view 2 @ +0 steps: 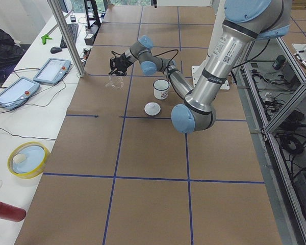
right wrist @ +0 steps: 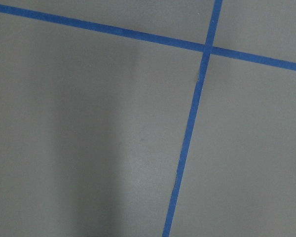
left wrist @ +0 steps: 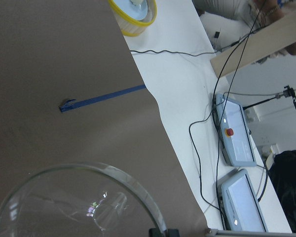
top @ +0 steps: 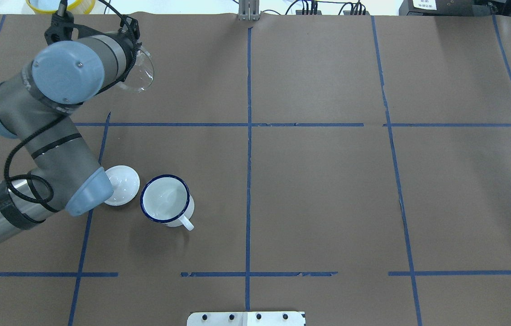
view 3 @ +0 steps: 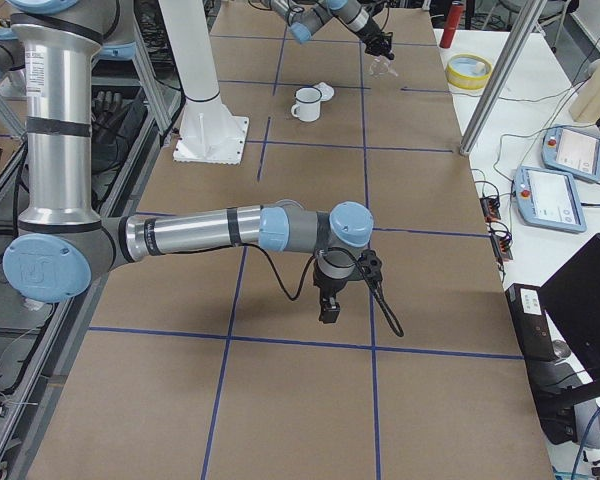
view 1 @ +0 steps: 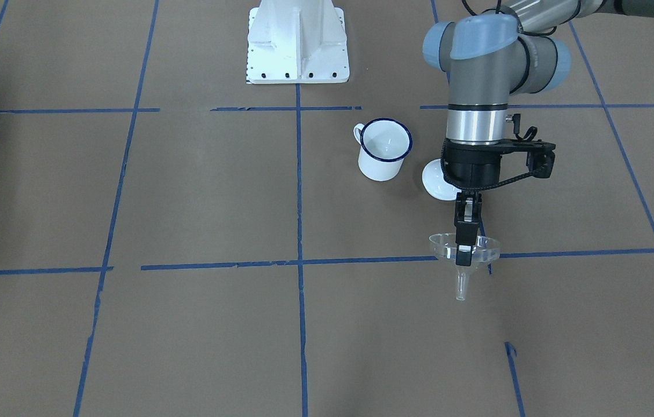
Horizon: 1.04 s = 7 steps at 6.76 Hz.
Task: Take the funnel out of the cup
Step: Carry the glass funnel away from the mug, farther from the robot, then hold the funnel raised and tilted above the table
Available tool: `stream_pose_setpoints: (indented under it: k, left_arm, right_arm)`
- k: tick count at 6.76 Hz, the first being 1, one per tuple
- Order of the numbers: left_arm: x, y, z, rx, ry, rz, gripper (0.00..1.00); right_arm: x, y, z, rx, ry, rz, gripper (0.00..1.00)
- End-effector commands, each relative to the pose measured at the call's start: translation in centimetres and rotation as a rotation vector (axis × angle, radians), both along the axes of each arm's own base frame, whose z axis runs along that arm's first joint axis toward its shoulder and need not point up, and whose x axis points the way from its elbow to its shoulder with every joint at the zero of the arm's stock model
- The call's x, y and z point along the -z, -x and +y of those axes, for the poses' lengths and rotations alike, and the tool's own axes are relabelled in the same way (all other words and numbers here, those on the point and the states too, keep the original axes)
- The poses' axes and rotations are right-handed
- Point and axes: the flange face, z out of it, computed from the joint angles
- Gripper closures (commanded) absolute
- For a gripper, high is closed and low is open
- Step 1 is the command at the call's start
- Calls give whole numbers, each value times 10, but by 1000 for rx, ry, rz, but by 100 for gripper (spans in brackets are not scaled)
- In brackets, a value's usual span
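The clear funnel [view 1: 464, 255] hangs upright, spout down, with my left gripper [view 1: 465, 250] shut on its rim. It is out of the cup and well away from it, toward the table's far left side. The wide bowl of the funnel [left wrist: 79, 202] fills the lower left wrist view over brown paper. The cup [view 1: 384, 149], a white mug with a dark blue rim, stands upright and empty [top: 165, 199]. My right gripper [view 3: 329, 308] points down over the table's right part; I cannot tell whether it is open or shut.
A round white lid [top: 121, 184] lies right beside the cup, partly under my left forearm. The white robot mount [view 1: 298, 46] stands behind the cup. Off the paper lie a yellow bowl [left wrist: 133, 12], control tablets [view 2: 51, 71], cables and a red bottle [view 2: 5, 210].
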Motion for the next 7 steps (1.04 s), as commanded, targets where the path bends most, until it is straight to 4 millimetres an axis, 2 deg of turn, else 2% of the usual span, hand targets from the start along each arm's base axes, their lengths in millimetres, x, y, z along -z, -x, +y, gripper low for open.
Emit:
stream_pose_setpoints:
  k: [1, 3, 6, 7]
  left_arm:
    - [-29, -52, 17, 93, 44, 48, 100]
    - [-47, -73, 13, 121, 16, 37, 100]
    - [-58, -76, 3, 176, -49, 53, 100]
    - [-74, -81, -4, 198, -63, 50, 100]
  right_arm:
    - [0, 0, 0, 0, 0, 0, 0]
    - [0, 0, 0, 0, 0, 0, 0]
    - [0, 0, 0, 0, 0, 0, 0]
    - [0, 0, 0, 0, 0, 0, 0]
